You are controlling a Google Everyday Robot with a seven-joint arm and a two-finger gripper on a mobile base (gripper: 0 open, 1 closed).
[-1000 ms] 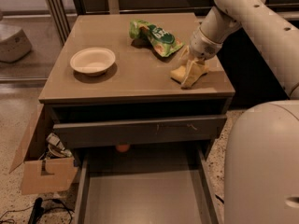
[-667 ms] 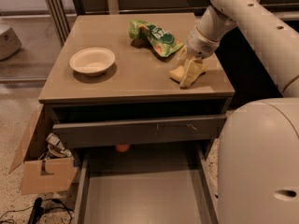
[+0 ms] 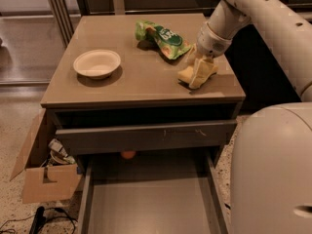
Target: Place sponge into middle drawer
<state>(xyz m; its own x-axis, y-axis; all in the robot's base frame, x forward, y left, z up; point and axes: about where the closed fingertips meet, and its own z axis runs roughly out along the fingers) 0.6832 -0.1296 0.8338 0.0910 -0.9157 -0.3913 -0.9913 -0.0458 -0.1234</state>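
The yellow sponge (image 3: 186, 75) is held just above the brown table top (image 3: 141, 82) near its right front corner. My gripper (image 3: 200, 68) comes down from the upper right and is closed on the sponge. The middle drawer (image 3: 146, 204) is pulled out at the bottom of the view. Its flat grey floor is bare, and it lies well below and to the left of the sponge.
A green snack bag (image 3: 163, 35) lies just behind the sponge. A white bowl (image 3: 97, 63) sits on the left of the table top. A drawer with a scratched front panel (image 3: 146, 135) juts out above the open one. A cardboard box (image 3: 44, 177) stands at the left. My white body (image 3: 273, 169) fills the right.
The arm has shifted slightly up with the sponge. The sponge has risen slightly off the table top.
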